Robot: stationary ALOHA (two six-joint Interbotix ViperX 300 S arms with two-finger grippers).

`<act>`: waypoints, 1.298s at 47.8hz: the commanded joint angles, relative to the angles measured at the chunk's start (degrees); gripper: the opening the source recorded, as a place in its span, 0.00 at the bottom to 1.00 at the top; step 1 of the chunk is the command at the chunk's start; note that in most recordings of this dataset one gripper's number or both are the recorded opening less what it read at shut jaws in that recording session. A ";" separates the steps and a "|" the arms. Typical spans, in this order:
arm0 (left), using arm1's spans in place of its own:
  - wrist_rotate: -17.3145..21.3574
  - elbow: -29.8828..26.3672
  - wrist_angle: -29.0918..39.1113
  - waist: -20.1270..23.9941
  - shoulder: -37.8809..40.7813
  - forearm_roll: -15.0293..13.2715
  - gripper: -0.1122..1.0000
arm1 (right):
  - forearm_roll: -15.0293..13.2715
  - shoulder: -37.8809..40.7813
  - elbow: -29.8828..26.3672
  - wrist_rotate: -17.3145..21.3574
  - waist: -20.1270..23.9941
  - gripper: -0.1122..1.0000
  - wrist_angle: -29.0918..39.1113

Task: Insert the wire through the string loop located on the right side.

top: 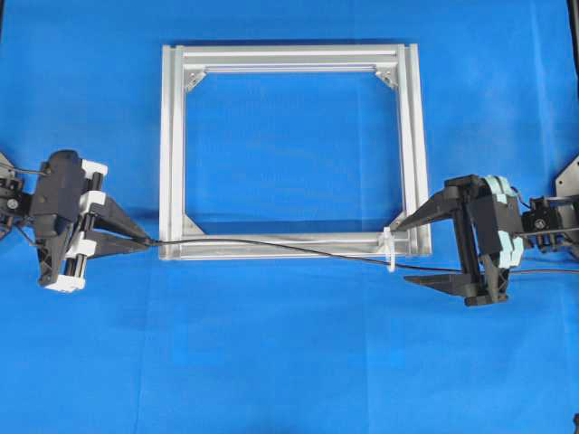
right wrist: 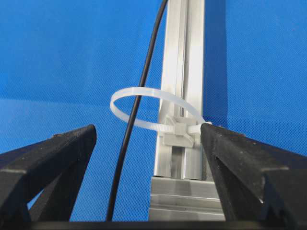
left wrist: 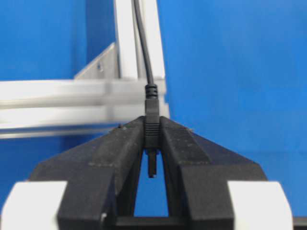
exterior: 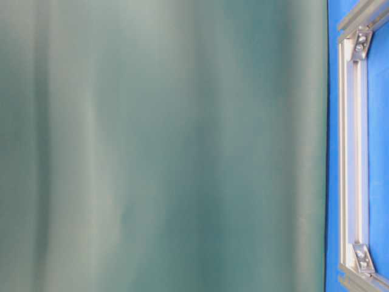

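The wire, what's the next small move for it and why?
Probably release it. The wire already passes through the string loop in the right wrist view, the left tool is shut on its plug end, and the right tool stands open.

No readable text, labels, brands, numbers or signs in any view.

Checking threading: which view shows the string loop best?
Right wrist view: the string loop fills mid-frame with the wire passing through it. Overhead shows it only as a tiny whitish speck. Left wrist and table-level views miss it.
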 commanded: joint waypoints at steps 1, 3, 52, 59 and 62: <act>0.00 -0.97 0.70 -0.26 0.09 0.18 0.17 | -0.09 -0.35 -0.97 -0.09 0.18 0.96 -0.26; 0.00 -0.88 0.70 -0.18 0.00 0.18 0.17 | -0.09 -0.35 -0.97 -0.09 0.18 0.96 -0.26; 0.26 -4.31 4.83 0.53 -5.01 0.18 0.79 | -0.09 -8.61 -3.52 -3.52 -0.62 0.96 7.91; 0.44 -6.94 9.76 1.23 -8.61 0.26 0.79 | -0.09 -12.66 -4.83 -4.66 -1.41 0.96 13.27; 0.70 -7.47 11.60 1.41 -9.67 0.35 0.79 | -0.09 -13.97 -5.19 -4.92 -1.58 0.96 14.94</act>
